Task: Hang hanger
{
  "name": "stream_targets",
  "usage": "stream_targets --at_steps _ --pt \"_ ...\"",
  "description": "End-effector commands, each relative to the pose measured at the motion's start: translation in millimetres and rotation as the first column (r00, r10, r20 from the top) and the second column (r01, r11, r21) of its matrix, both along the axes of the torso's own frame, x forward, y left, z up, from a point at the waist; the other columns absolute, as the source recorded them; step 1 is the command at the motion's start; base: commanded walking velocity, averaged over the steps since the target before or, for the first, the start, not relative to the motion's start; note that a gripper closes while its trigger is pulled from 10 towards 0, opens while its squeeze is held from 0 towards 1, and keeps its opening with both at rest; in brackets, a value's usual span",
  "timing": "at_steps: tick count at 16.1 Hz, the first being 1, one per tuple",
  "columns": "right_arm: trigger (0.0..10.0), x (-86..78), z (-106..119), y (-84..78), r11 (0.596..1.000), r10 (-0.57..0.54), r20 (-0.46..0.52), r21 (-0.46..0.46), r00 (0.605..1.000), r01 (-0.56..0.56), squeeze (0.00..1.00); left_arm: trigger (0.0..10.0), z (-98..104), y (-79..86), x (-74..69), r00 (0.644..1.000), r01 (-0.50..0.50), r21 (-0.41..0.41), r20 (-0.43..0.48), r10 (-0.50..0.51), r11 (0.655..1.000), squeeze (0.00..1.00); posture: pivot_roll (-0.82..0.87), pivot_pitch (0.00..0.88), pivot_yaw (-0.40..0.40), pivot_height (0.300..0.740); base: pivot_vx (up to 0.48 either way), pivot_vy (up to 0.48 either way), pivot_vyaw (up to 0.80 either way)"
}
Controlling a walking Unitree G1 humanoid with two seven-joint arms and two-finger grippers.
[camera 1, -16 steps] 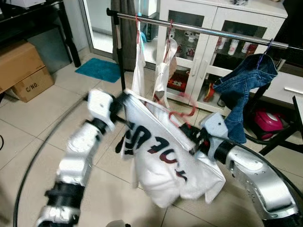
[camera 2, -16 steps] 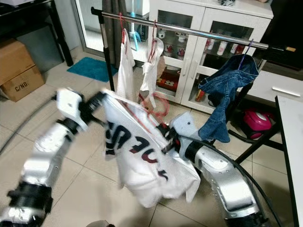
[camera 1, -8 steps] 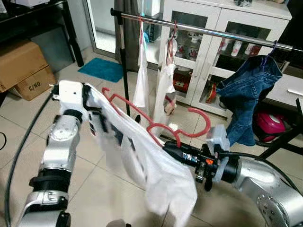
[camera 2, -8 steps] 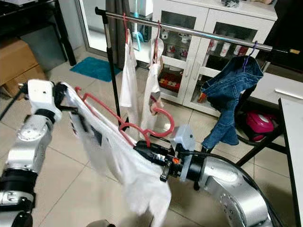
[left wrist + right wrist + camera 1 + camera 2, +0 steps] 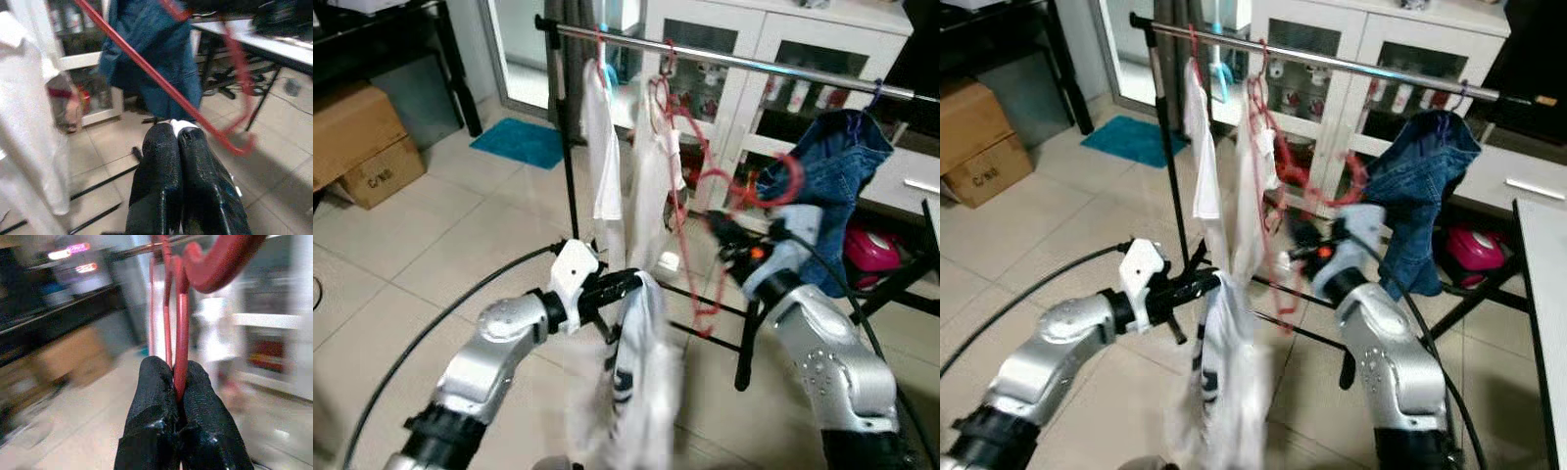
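My right gripper [image 5: 718, 228] is raised in front of the clothes rail [image 5: 754, 64] and is shut on a red hanger [image 5: 182, 308]. The bare hanger [image 5: 709, 311] slants from near the rail down to about knee height, its hook by the jeans [image 5: 832, 166]. Lower and to the left, my left gripper [image 5: 632, 282] is shut on a white printed shirt [image 5: 641, 392] that hangs limp below it, off the hanger. In the left wrist view a scrap of white cloth [image 5: 183, 127] shows between the shut fingers, with the red hanger [image 5: 146, 63] passing above.
Two white garments [image 5: 600, 147] hang on red hangers at the rail's left end. A white glass-door cabinet [image 5: 773, 39] stands behind. Cardboard boxes [image 5: 357, 137] and a teal mat [image 5: 521, 143] lie at the left, a pink object [image 5: 871, 245] at the right, and a black cable [image 5: 440, 304] crosses the tiles.
The shirt has slipped off the hanger and now dangles from my left gripper, which swung toward the middle. My right gripper lifted the bare hanger up toward the rail.
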State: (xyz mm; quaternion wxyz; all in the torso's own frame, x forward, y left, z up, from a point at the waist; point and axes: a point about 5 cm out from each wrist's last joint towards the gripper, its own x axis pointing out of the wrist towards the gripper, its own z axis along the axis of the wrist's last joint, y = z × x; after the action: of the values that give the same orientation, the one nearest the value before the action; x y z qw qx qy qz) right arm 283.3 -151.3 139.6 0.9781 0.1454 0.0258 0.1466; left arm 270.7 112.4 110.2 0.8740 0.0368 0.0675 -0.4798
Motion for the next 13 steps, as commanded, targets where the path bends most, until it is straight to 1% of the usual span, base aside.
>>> stream_targets --at_steps 1,2,3,4,5,6,7,8,9,10,11,12,13 --pt "0.0 4.1 1.4 -11.1 0.995 -0.096 0.019 -0.039 0.995 0.096 0.0 0.0 4.6 3.7 -0.6 1.0 -0.017 -0.016 0.013 0.018 1.0 0.0 -0.02 0.0 -0.025 0.74 0.0 0.0 0.0" --pt "0.7 4.6 -1.1 -12.3 0.99 -0.12 0.012 -0.07 0.993 0.121 0.0 0.0 5.0 8.0 0.4 0.998 -0.056 -0.009 0.017 0.056 0.998 0.0 -0.02 0.0 -0.029 0.74 0.0 0.0 0.0" --pt "10.0 3.7 -9.7 -12.3 0.983 -0.13 -0.035 -0.137 0.991 0.124 0.0 0.0 4.4 19.3 4.3 0.984 -0.176 0.005 0.031 0.176 0.984 0.0 -0.01 0.0 -0.03 0.74 0.0 0.0 0.0" --pt "10.0 0.8 -16.8 -11.0 0.983 -0.116 -0.087 -0.15 0.989 0.102 0.0 3.1 1.9 28.3 4.4 0.967 -0.254 0.014 0.021 0.254 0.967 0.0 -0.01 0.0 -0.034 0.74 0.0 0.0 0.0" --pt "10.0 0.3 -20.1 -11.9 0.978 -0.129 -0.095 -0.179 0.987 0.111 0.0 10.0 -1.3 33.1 4.0 0.956 -0.295 0.033 0.008 0.295 0.955 0.0 -0.01 0.0 -0.046 0.74 0.0 0.0 -0.8" --pt "10.0 1.1 -19.5 -12.8 0.967 -0.157 -0.064 -0.211 0.986 0.141 0.0 10.0 -2.2 37.3 5.7 0.935 -0.355 0.039 0.016 0.355 0.934 0.0 0.0 0.0 -0.05 0.74 0.0 0.0 -0.8" --pt "10.0 1.2 -18.5 -12.9 0.961 -0.168 -0.047 -0.229 0.985 0.153 0.0 10.0 -2.0 39.0 6.6 0.923 -0.384 0.035 0.021 0.384 0.923 0.0 0.0 0.0 -0.05 0.74 0.0 0.0 -0.8" --pt "10.0 2.4 -9.5 -12.1 0.916 -0.251 0.058 -0.308 0.966 0.256 0.0 10.0 2.4 44.8 8.0 0.868 -0.496 -0.053 0.002 0.496 0.867 0.0 -0.02 0.0 -0.037 0.74 0.0 0.0 -0.8" --pt "10.0 2.2 -6.5 -11.3 0.905 -0.263 0.084 -0.322 0.961 0.276 0.0 10.0 3.6 46.4 8.2 0.848 -0.529 -0.079 -0.005 0.53 0.845 0.0 -0.02 0.0 -0.032 0.74 0.0 0.0 -0.8" --pt "10.0 0.1 0.2 -7.6 0.895 -0.246 0.143 -0.346 0.959 0.281 0.0 10.0 7.7 49.9 8.3 0.814 -0.575 -0.131 0.012 0.581 0.808 0.0 -0.03 0.0 -0.022 0.74 0.0 0.0 -0.8" --pt "10.0 -2.3 1.6 -7.6 0.897 -0.25 0.15 -0.335 0.956 0.287 0.0 10.0 8.9 51.7 9.0 0.795 -0.598 -0.145 0.01 0.606 0.788 0.0 -0.04 0.0 -0.008 0.74 0.0 0.0 -0.8" --pt "10.0 -5.4 2.4 -7.7 0.902 -0.26 0.155 -0.313 0.953 0.297 0.0 10.0 11.7 53.8 10.7 0.769 -0.627 -0.186 0.005 0.639 0.756 0.0 -0.04 0.0 -0.004 0.74 0.0 0.0 -0.8" --pt "10.0 -6.8 -0.3 -7.2 0.913 -0.254 0.133 -0.295 0.958 0.283 0.0 10.0 14.2 55.3 12.3 0.742 -0.655 -0.206 0.007 0.671 0.727 0.0 -0.04 0.0 -0.001 0.74 0.0 0.0 -0.8"
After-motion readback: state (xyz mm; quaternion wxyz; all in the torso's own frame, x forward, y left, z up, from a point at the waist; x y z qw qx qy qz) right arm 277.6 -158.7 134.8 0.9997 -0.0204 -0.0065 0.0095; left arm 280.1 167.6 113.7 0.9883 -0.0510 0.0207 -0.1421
